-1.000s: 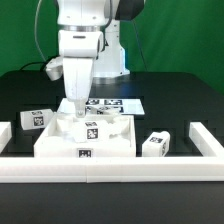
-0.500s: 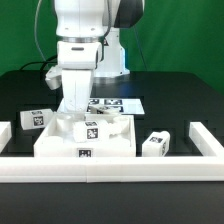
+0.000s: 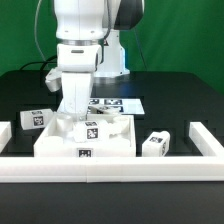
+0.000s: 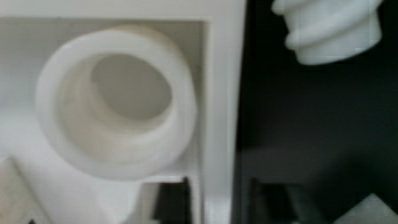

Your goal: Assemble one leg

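Note:
My gripper (image 3: 71, 112) is down at the far left corner of the large flat white panel (image 3: 60, 146). In the wrist view its fingers (image 4: 173, 205) stand on either side of the panel's side wall (image 4: 217, 100), beside a round corner socket (image 4: 116, 100), and are closing on that wall. One leg (image 3: 36, 118) lies off the panel at the exterior view's left. Another leg (image 3: 155, 143) lies at the exterior view's right. A third tagged block (image 3: 90, 128) sits on the panel. A ribbed white end of a leg (image 4: 338, 30) shows in the wrist view.
The marker board (image 3: 118, 104) lies behind the panel. A white rail (image 3: 112, 174) runs along the front, with white blocks at both ends (image 3: 205, 138). The robot's base stands at the back.
The arm has come down onto the panel's corner; over the last half second it has stayed almost still.

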Controlling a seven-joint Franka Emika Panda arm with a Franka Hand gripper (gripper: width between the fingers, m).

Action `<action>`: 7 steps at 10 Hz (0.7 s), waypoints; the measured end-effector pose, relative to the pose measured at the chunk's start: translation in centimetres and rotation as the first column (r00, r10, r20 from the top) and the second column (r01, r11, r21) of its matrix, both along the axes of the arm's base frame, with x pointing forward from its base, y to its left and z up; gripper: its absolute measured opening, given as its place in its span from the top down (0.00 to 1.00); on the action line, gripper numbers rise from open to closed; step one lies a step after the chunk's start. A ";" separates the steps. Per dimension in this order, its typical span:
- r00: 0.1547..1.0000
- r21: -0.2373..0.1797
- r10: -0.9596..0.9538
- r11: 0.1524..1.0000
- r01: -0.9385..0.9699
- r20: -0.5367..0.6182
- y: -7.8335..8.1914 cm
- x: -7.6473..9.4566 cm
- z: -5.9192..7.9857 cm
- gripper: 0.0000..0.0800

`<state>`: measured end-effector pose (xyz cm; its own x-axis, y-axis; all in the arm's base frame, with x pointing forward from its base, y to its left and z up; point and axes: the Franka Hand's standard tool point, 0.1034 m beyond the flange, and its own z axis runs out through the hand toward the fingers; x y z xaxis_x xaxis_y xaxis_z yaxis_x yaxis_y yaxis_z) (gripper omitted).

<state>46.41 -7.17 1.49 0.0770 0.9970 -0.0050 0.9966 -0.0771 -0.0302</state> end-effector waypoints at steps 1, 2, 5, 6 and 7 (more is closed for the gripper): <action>1.000 0.000 -0.001 1.000 0.001 0.000 0.0 0.0 0.0 0.92; 1.000 0.000 -0.001 1.000 0.001 0.000 0.0 0.0 0.0 0.93; 1.000 -0.001 0.000 1.000 0.000 0.001 0.0 0.0 0.0 0.93; 1.000 0.001 0.011 1.000 -0.011 0.003 0.6 0.3 0.1 0.93; 1.000 0.004 0.028 1.000 -0.028 0.006 1.6 0.6 0.0 0.93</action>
<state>47.04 -5.62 1.49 0.0490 0.9988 -0.0001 0.9985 -0.0490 -0.0247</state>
